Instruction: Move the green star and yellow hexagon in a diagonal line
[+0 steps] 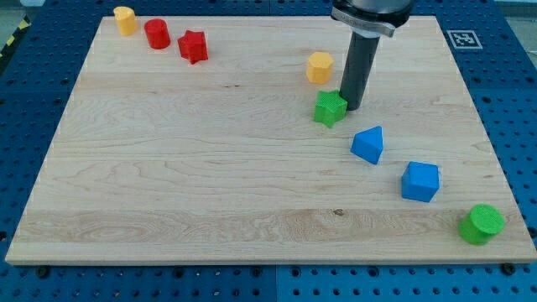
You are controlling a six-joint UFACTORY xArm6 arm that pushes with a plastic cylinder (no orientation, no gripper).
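Note:
The green star [330, 108] lies right of the board's middle. The yellow hexagon [320, 67] sits just above it, a little to the left, with a small gap between them. My tip [351, 107] is down on the board right at the green star's right side, touching it or nearly so. The rod rises from there to the view's top.
The wooden board [185, 184] fills most of the view. A blue block [368, 144], a blue cube [419, 181] and a green cylinder [482, 224] run down to the lower right. A yellow block [125, 20], a red cylinder [157, 34] and a red star [193, 46] sit at upper left.

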